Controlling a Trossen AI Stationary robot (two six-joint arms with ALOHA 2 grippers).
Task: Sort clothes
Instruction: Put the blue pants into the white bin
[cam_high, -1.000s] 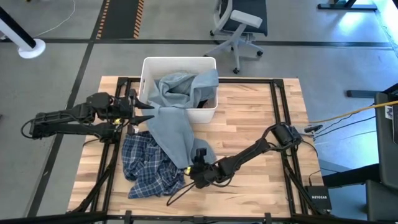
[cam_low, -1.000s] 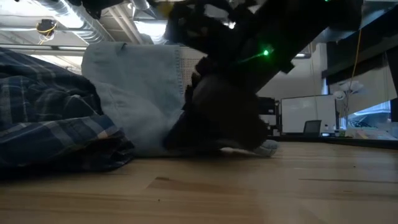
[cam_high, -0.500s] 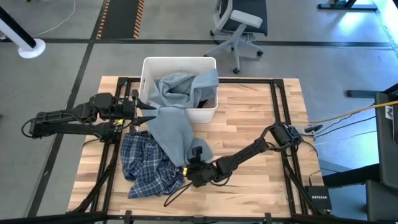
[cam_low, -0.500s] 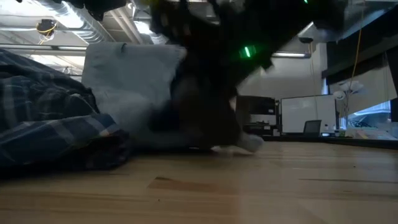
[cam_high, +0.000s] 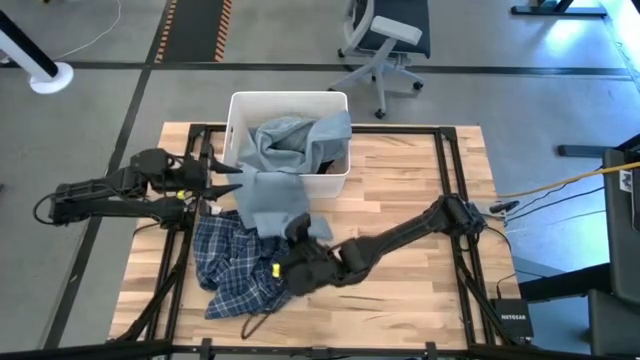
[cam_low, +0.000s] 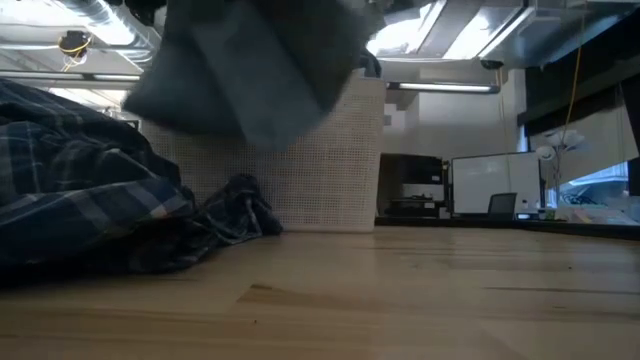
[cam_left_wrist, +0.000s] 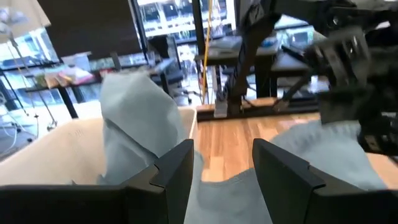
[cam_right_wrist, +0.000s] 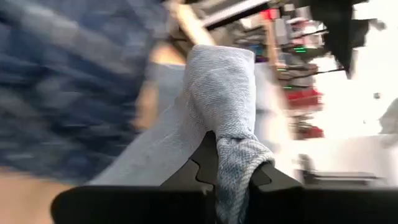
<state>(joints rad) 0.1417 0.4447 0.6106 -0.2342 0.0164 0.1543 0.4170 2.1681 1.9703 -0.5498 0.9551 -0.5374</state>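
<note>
Looking down from above, you had the grey-blue piece (cam_high: 272, 196) draped from the white bin (cam_high: 240, 105) at twelve o'clock toward the plaid shirt (cam_high: 232, 262) at seven; soft and limp, I judged it would trail, so a bunched fold gripped best; your right gripper (cam_high: 297, 243) pinched its low end; at table level, the cloth (cam_low: 255, 60) hung clear; your left gripper (cam_left_wrist: 221, 168) waited open, empty, by the bin; your right wrist showed jaws clamped on a grey fold (cam_right_wrist: 231, 134).
</note>
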